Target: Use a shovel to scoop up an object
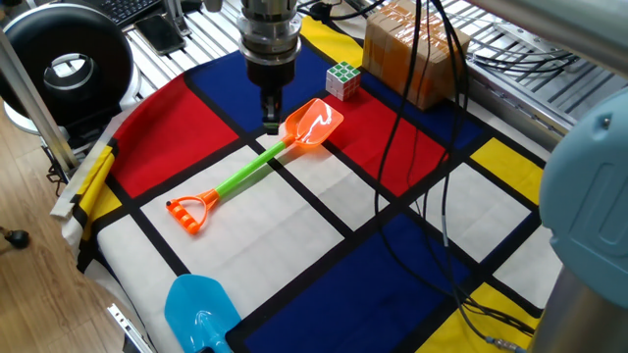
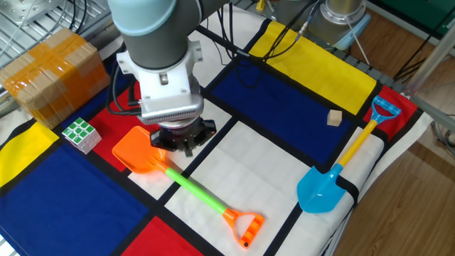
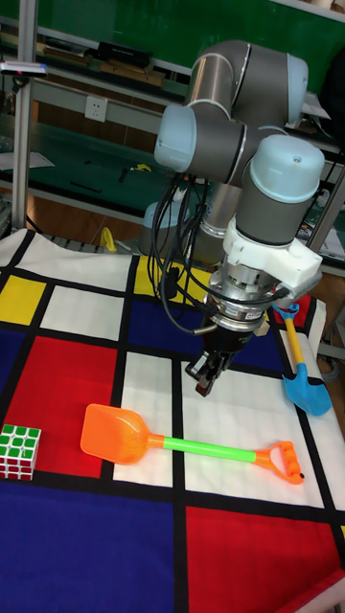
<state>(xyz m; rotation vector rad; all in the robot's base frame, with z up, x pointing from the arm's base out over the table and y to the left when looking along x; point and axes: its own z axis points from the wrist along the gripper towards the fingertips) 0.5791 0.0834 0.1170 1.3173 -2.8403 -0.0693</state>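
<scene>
The desk (image 1: 324,196) is covered with a cloth of big red, blue, yellow and white blocks with thick black lines between them. On it lies the plastic toy shovel with an orange scoop, a lime-green stick and an orange handle (image 1: 257,164) (image 2: 186,185) (image 3: 182,444). It lies flat. Its scoop rests where red and white blocks meet.

The small cube with green and white stickers (image 1: 342,79) (image 2: 80,134) (image 3: 19,450) sits on the cloth near the scoop, not touching it. Just beside the cube stands a brown cardboard box wrapped in shiny tape (image 1: 417,49) (image 2: 50,71).

The robot's end effector (image 1: 271,116) (image 3: 207,375) hangs above the cloth, close to where the scoop joins the green stick. It points down. It holds nothing. Its two fingers look close together, but I cannot tell if they are open or closed.

A light-blue toy shovel with a yellow stick (image 2: 340,169) (image 3: 302,374) lies near the edge of the desk. A little tan block (image 2: 334,118) sits on a blue patch near it.

Black cables (image 1: 422,147) hang over the desk. The floor (image 1: 39,284) is wood. In the tall fixed view there are metal shelves (image 3: 67,105) and a green wall (image 3: 144,24) behind the robot.
</scene>
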